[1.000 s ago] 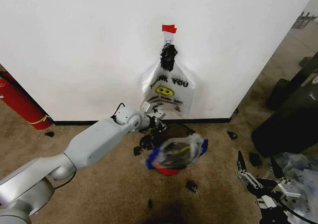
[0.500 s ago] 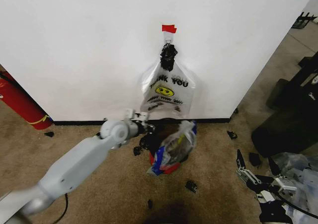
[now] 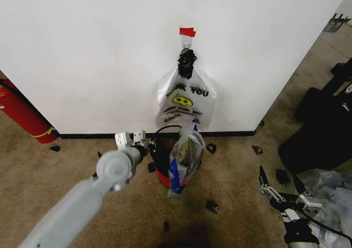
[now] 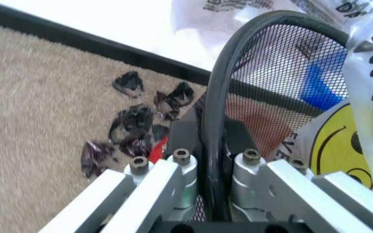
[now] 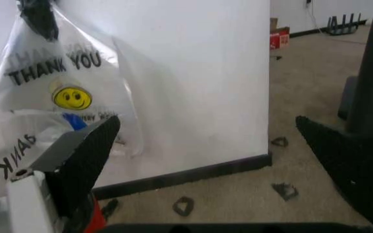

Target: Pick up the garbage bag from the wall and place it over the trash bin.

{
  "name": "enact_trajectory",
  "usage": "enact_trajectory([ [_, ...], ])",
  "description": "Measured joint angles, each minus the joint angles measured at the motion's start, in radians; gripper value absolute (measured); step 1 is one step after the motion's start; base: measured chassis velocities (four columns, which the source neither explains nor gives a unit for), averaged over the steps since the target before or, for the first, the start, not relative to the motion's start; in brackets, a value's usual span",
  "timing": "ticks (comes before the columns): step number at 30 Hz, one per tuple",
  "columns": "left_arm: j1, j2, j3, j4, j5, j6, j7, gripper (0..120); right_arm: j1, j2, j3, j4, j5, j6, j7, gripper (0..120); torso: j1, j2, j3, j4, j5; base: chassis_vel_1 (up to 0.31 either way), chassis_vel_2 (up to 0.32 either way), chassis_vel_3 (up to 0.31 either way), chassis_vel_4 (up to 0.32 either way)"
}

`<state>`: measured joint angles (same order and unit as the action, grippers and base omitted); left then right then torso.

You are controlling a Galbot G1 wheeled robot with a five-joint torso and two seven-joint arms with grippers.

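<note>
The left gripper (image 3: 136, 139) sits low by the wall, just left of the trash bin (image 3: 160, 174), and in the left wrist view its fingers (image 4: 173, 179) are closed on the bin's black rim (image 4: 215, 107), one inside the mesh wall and one outside. The bin stands upright, its mouth turned upward, with its red body (image 4: 159, 145) showing just beside the fingers. The garbage bag (image 3: 185, 155) stands bunched and upright against the bin's right side, blue strips showing, its top touching or overlapping the bottom of the THANK YOU bag (image 3: 186, 100) that hangs from a hook under red tape (image 3: 187, 32). It is draped on one edge at most; I cannot tell how much of it lies inside the bin. The right gripper (image 3: 281, 196) hangs near and far right over the carpet (image 3: 71, 160), fingers spread and holding nothing. My judgement is that the step in hand is steadying the bin so the bag can be opened across it. To do that well, the left arm should keep a firm pinch on the rim and move it slowly, since a light bin will swing or roll if jerked. The thin film will cling and fold on itself, so the mouth needs spreading before it is pulled down round the rim. The black scraps (image 4: 134, 126) on the floor beside the bin could catch under it. The hanging smiley bag is close enough to be snagged by mistake.
</note>
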<state>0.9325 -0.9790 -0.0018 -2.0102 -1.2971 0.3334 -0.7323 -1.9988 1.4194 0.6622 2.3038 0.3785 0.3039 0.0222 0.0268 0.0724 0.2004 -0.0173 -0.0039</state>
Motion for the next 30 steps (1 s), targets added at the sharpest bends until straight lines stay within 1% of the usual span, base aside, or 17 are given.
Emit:
enact_trajectory([
  [2, 0.027, -0.011, 0.001, -0.010, 0.027, -0.024, -0.008, 3, -0.001, 0.003, -0.004, 0.000, -0.003, 0.001, 0.001, 100, 0.000, 0.000, 0.000, 0.0000, 0.0000, 0.000, 0.000, 0.000, 0.000],
  [4, 0.061, -0.028, 0.008, -0.013, 0.079, -0.054, -0.013, 3, -0.003, 0.007, -0.011, 0.000, -0.008, 0.001, 0.002, 100, 0.000, 0.000, 0.000, 0.0001, 0.0001, 0.000, 0.000, 0.000, 0.000],
  [5, 0.061, -0.028, 0.008, -0.013, 0.079, -0.054, -0.013, 3, -0.003, 0.007, -0.011, 0.000, -0.008, 0.001, 0.002, 100, 0.000, 0.000, 0.000, 0.0001, 0.0001, 0.000, 0.000, 0.000, 0.000],
  [8, 0.078, -0.045, 0.017, 0.001, 0.112, -0.072, -0.012, 3, -0.006, 0.010, -0.015, 0.000, -0.014, 0.001, 0.004, 100, 0.000, 0.000, 0.000, 0.0000, 0.0002, 0.000, 0.000, 0.000, 0.000],
  [9, 0.082, -0.061, 0.023, 0.012, 0.128, -0.082, -0.012, 3, -0.008, 0.010, -0.015, 0.001, -0.014, 0.001, 0.005, 100, 0.000, 0.000, 0.000, 0.0000, 0.0000, 0.000, 0.000, 0.000, 0.000],
  [16, 0.086, -0.106, 0.044, 0.028, 0.154, -0.092, -0.017, 3, -0.008, 0.007, -0.008, 0.002, -0.013, -0.001, 0.009, 100, 0.000, 0.000, 0.000, -0.0001, 0.0001, 0.000, 0.000, 0.000, 0.000],
  [23, 0.101, -0.126, 0.050, 0.044, 0.192, -0.083, -0.015, 3, -0.004, 0.007, -0.006, -0.003, -0.004, -0.003, 0.014, 100, 0.000, 0.000, 0.000, 0.0000, 0.0000, 0.000, 0.000, 0.000, 0.000],
  [24, 0.106, -0.126, 0.052, 0.049, 0.220, -0.081, -0.004, 7, 0.000, 0.008, -0.006, -0.007, -0.004, -0.004, 0.014, 100, 0.000, 0.000, 0.000, 0.0001, 0.0000, 0.000, 0.000, 0.000, 0.000],
  [25, 0.106, -0.126, 0.052, 0.049, 0.220, -0.081, -0.004, 7, 0.000, 0.008, -0.006, -0.007, -0.004, -0.004, 0.014, 100, 0.000, 0.000, 0.000, 0.0001, 0.0000, 0.000, 0.000, 0.000, 0.000],
  [30, 0.107, -0.124, 0.049, 0.050, 0.232, -0.072, 0.006, 25, 0.008, 0.008, -0.006, -0.011, 0.008, -0.014, 0.019, 100, 0.000, 0.000, 0.000, 0.0000, 0.0000, 0.000, 0.000, 0.000, 0.000],
])
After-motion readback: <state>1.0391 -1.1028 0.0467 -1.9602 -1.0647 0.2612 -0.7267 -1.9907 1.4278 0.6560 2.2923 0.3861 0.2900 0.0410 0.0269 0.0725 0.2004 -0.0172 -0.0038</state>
